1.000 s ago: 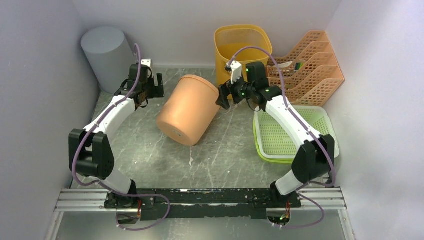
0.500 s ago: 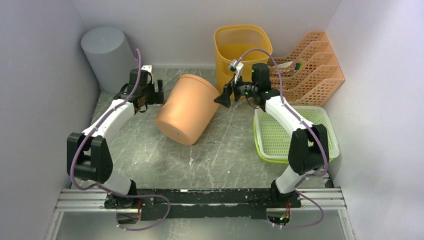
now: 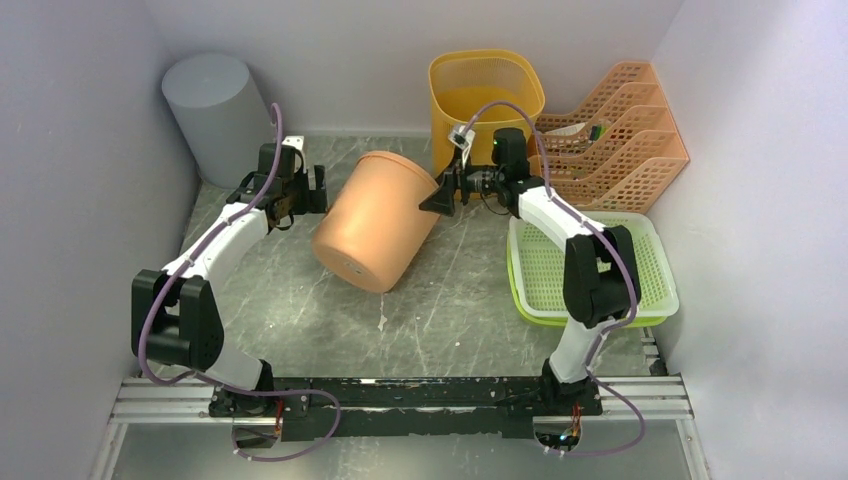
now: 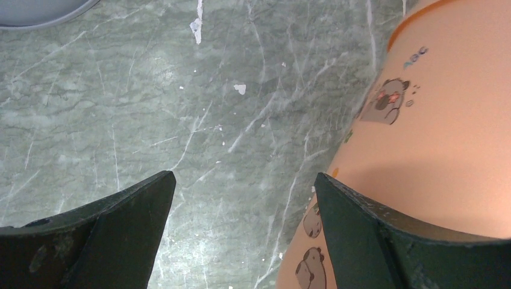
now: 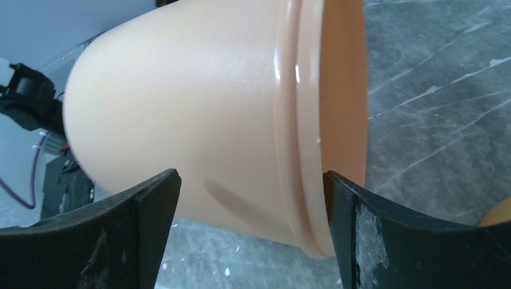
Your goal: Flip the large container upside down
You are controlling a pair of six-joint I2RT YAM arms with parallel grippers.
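Right wrist view shows the big peach bucket point(image 5: 199, 120) lying tipped on its side, with its rim point(image 5: 304, 120) between the two fingers of the right pincer point(image 5: 250, 180). Those fingers are apart and not squeezing. A moment ago this pincer hung a little way off the rim; now it has slid in around it. I think it is getting ready to grab the rim, so the bucket can be turned over. On the bucket's other side the left pincer point(image 3: 318, 190) waits, fingers apart, right beside the bucket. A yellow basket point(image 3: 485, 90) stands just behind the right pincer.
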